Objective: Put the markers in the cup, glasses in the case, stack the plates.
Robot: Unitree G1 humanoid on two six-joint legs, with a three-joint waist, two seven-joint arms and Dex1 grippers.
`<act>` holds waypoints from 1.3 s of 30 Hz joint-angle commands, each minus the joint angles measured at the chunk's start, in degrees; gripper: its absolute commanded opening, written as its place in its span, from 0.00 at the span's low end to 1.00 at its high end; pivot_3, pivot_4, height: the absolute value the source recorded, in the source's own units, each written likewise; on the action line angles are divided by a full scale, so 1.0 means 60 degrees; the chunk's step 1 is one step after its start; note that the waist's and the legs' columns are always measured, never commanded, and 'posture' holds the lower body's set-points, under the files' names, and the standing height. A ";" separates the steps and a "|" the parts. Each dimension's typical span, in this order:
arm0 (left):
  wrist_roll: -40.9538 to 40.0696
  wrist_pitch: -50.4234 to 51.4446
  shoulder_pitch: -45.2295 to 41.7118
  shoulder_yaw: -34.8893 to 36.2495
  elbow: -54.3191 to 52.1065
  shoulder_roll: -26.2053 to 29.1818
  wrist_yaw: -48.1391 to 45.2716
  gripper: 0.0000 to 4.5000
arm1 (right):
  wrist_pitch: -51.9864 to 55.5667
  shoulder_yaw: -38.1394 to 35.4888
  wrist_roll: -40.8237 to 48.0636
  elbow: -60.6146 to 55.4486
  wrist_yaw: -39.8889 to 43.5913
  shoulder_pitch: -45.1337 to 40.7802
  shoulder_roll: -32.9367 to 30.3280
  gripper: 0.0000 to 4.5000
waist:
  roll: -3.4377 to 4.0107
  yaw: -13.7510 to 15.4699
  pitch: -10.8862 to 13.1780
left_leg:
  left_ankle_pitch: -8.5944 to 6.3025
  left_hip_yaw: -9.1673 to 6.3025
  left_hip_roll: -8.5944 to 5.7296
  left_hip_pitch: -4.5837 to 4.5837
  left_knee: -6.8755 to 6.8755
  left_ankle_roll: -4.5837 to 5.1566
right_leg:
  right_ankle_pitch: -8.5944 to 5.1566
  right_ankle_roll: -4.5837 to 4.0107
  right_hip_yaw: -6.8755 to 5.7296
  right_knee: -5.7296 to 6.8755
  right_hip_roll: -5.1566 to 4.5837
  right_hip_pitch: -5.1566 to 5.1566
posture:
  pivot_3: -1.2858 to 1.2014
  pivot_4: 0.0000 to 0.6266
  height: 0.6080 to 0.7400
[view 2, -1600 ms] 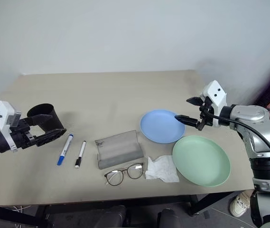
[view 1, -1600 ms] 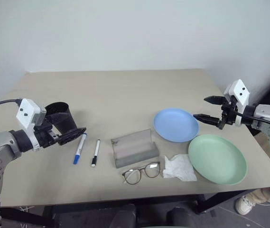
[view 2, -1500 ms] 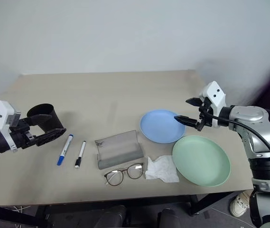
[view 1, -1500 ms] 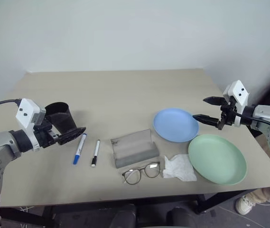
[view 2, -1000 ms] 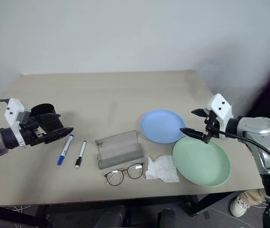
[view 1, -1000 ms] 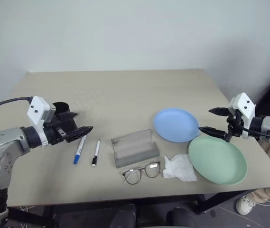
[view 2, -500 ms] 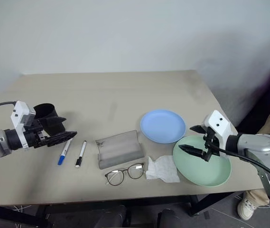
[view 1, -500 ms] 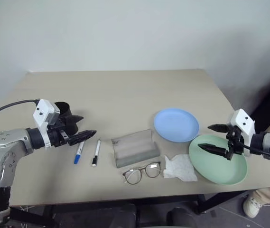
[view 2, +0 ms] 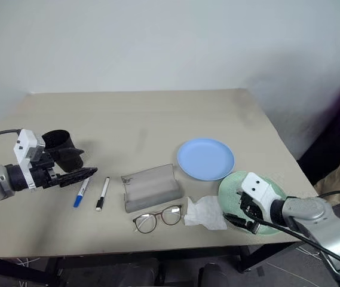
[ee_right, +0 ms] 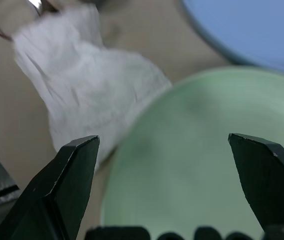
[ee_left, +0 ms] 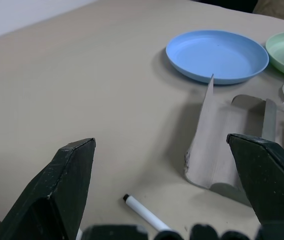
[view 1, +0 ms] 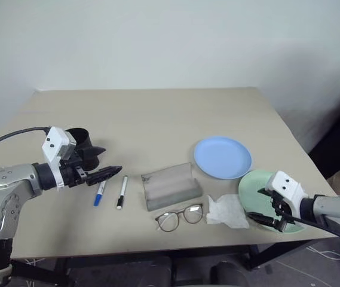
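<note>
Plates unstacked, right gripper [view 2: 242,213] low over green plate [view 2: 277,192], jaws spread, empty.
Green plate's near rim sits between those jaws, tissue [view 2: 205,213] just outside; blue plate [view 2: 205,159] beyond. Pinch rim only, avoid tissue. Left gripper [view 1: 101,162] gapes empty above the markers [view 1: 100,191].

1. The table [view 1: 158,113] has a smooth, matt beige top.
2. The blue plate [view 1: 222,157] and green plate [ee_right: 201,165] look like smooth plastic with a soft sheen.
3. The case [view 1: 171,186] at lower centre looks like grey, fabric-textured material, matt.
4. The tissue [ee_right: 87,95] is crumpled white paper.
5. The glasses [view 1: 178,217] have thin dark metal rims and clear lenses.
6. The markers [view 1: 111,192] have glossy white plastic barrels.
7. The cup [view 2: 62,149] at left is matt black plastic.
</note>
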 commanded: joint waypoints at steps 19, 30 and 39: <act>-0.0122 -0.0330 0.0172 0.0440 -0.0365 -0.0048 0.0208 1.00 | 0.0381 0.1059 -0.1228 0.0316 -0.0954 -0.0649 0.0002 0.08 | -0.0010 -0.0004 -0.0002 | -0.0004 0.0003 0.0008 0.0000 0.0006 0.0002 | -0.0001 0.0001 -0.0005 -0.0005 -0.0002 0.0001 | 0.52 0.00 0.72; -0.0110 -0.0335 0.0041 0.0339 -0.0353 -0.0045 0.0343 1.00 | -0.0467 0.1242 -0.2439 0.2086 -0.0810 -0.1557 -0.0849 0.01 | -0.0062 0.0018 -0.0037 | -0.0027 0.0038 0.0023 -0.0002 0.0026 0.0008 | -0.0001 0.0001 -0.0049 -0.0015 -0.0049 -0.0001 | 0.52 0.00 0.72; -0.0103 -0.0303 -0.0019 0.0302 -0.0363 -0.0052 0.0429 1.00 | -0.2100 0.1812 -0.3475 0.3479 -0.0618 -0.3725 -0.0704 0.01 | -0.0013 -0.0076 -0.0020 | -0.0038 0.0079 0.0005 -0.0010 0.0022 -0.0007 | 0.0001 0.0003 -0.0248 -0.0001 -0.0157 -0.0012 | 0.52 0.00 0.72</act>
